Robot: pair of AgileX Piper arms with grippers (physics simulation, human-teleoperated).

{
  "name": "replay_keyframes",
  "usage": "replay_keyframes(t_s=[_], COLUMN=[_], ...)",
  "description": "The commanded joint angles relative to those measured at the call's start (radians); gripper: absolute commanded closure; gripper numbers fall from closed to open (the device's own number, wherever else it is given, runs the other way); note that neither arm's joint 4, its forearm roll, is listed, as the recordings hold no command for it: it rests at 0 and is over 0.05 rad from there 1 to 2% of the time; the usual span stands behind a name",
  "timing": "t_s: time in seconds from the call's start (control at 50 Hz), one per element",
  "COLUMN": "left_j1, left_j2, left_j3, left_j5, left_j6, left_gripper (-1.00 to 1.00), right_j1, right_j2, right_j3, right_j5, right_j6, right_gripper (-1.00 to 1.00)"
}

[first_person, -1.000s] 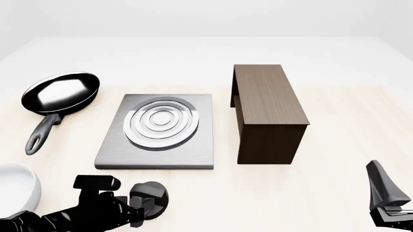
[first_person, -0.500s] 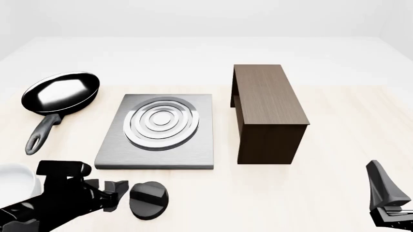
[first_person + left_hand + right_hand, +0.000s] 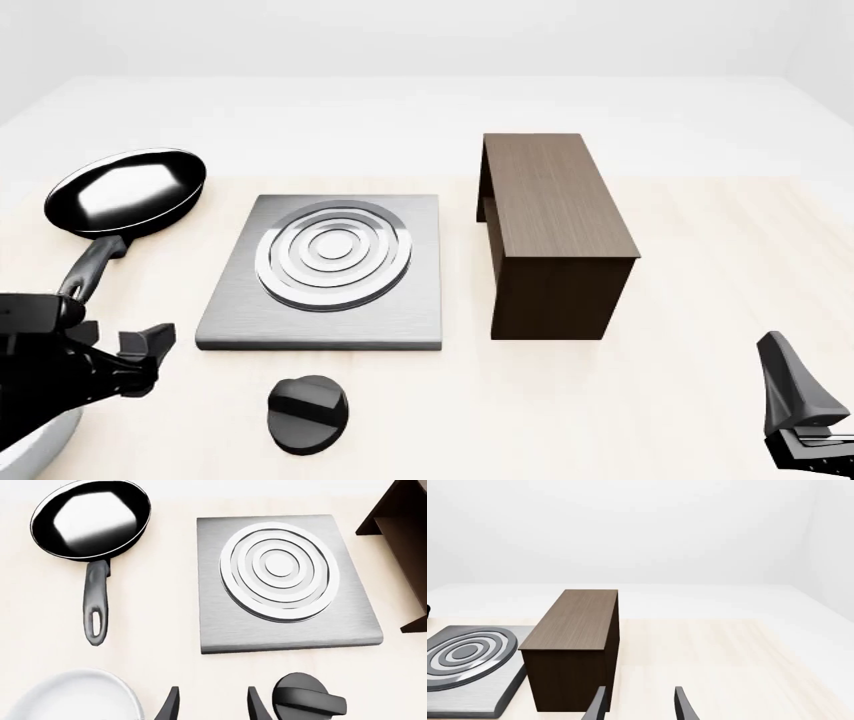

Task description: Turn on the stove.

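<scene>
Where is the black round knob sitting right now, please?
In the front view the black round knob lies on the table just before the flat grey metal stove slab's near edge, right of the left tool.

Front view looks down from behind; all three views share the stove [image 3: 324,272].

A pale wooden desk [image 3: 694,300] fills the frame (evenly lit), meeting plain white walls [image 3: 640,530] along the top.

Glossy black arms, angular black hand [image 3: 140,352]
</scene>
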Motion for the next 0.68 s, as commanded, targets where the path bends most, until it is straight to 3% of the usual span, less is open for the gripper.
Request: replay_keyframes(t_s=[0.02, 0.04, 0.12, 0.24, 0.3, 0.34, 0.44, 0.54, 0.68], left_j1=[0.122, 0.171, 0.217, 0.243, 0.268, 0.297, 0.295, 0.316, 0.321], left_j2=[-0.124, -0.158, -0.203, -0.221, -0.301, -0.348, -0.410, -0.446, -0.436], left_j3=[-0.075, -0.098, -0.151, -0.187, -0.258, -0.301, -0.376, -0.398, -0.401], left_j5=[0.100, 0.115, 0.145, 0.156, 0.190, 0.207, 0.238, 0.243, 0.246], left_j6=[0.081, 0.123, 0.147, 0.146, 0.151, 0.195, 0.204, 0.236, 0.209], left_gripper=[-1.00, -1.00, -1.00, -1.00, -1.00, -1.00, -1.00, -1.00, -1.00], right_j1=[0.000, 0.000, 0.000, 0.000, 0.000, 0.000, 0.000, 0.000, 0.000], right_j2=[0.000, 0.000, 0.000, 0.000, 0.000, 0.000, 0.000, 0.000, 0.000], right_j3=[0.000, 0.000, 0.000, 0.000, 0.000, 0.000, 0.000, 0.000, 0.000], right_j5=[0.000, 0.000, 0.000, 0.000, 0.000, 0.000, 0.000, 0.000, 0.000], right_j6=[0.000, 0.000, 0.000, 0.000, 0.000, 0.000, 0.000, 0.000, 0.000], right_gripper=[-1.00, -1.00, -1.00, -1.00, -1.00, -1.00, -1.00, -1.00, -1.00])
